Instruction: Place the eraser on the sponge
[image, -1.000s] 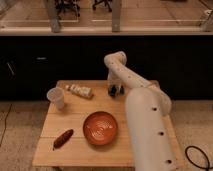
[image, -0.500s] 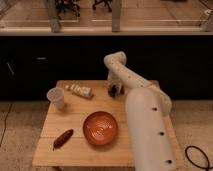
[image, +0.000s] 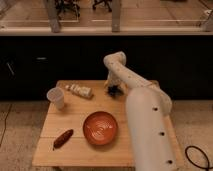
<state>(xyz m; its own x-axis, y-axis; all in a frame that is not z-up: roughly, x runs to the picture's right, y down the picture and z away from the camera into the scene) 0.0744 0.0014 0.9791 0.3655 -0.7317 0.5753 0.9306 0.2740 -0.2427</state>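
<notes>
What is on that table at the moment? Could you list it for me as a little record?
table: wooden, pale
claw: low at the table's far edge, right of the bottle
arm: white, reaching across the table's right side
bottle: lying on its side, far left
cup: white, upright, left side
plate: red, front middle
sausage-shaped thing: brown-red, front left
</notes>
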